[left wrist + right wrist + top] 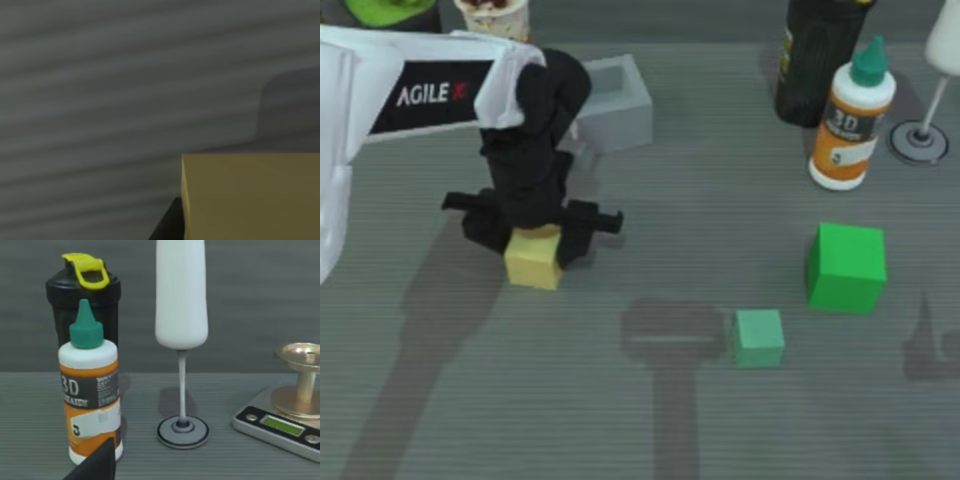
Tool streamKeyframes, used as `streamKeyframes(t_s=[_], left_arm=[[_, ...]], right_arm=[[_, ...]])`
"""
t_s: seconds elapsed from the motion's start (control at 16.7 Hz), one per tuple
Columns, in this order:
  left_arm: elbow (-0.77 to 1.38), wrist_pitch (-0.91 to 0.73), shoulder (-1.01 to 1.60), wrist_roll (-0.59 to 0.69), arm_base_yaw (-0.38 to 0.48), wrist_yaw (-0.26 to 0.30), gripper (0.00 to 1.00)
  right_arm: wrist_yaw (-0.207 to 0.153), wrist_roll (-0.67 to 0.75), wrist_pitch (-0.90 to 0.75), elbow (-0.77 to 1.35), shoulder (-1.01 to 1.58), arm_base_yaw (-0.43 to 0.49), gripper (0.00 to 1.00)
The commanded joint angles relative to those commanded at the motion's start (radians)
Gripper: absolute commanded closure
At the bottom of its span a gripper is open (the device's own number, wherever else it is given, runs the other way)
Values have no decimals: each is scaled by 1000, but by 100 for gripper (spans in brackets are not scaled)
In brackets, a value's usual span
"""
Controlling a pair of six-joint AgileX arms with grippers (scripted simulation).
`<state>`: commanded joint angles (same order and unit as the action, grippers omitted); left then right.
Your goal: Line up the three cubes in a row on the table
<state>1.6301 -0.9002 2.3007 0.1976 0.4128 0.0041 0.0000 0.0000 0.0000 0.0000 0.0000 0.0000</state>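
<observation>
My left gripper (532, 243) reaches down at the table's (620, 420) left middle and is shut on the pale yellow cube (533, 262), one black finger on each side. In the left wrist view the yellow cube (250, 195) fills the lower corner, with a dark finger (167, 226) against its edge. The small teal-green cube (758, 338) rests right of centre. The larger bright green cube (846, 267) stands just beyond it to the right. Of my right gripper only one dark fingertip (97, 465) shows, in the right wrist view; it is outside the top view.
A grey hollow block (615, 100) sits behind the left arm. At the back right stand a black shaker bottle (820, 55), an orange-and-white glue bottle (850, 120) and a white wine glass (920, 140). A scale (280, 425) carrying a brass spool (300, 380) lies beside the glass.
</observation>
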Motion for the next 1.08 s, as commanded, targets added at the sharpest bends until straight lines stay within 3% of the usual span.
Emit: streamKeyframes(t_s=[0.42,0.84,1.08], left_arm=[[9,-12,-26,-4,1,-4,100],[144,-218,-92,-2,-14,-4,100],[161,-244,-105,-1,-17,-5,100]], right_arm=[[0,0,0,0,0,0,0],[0,0,0,0,0,0,0],[0,0,0,0,0,0,0]])
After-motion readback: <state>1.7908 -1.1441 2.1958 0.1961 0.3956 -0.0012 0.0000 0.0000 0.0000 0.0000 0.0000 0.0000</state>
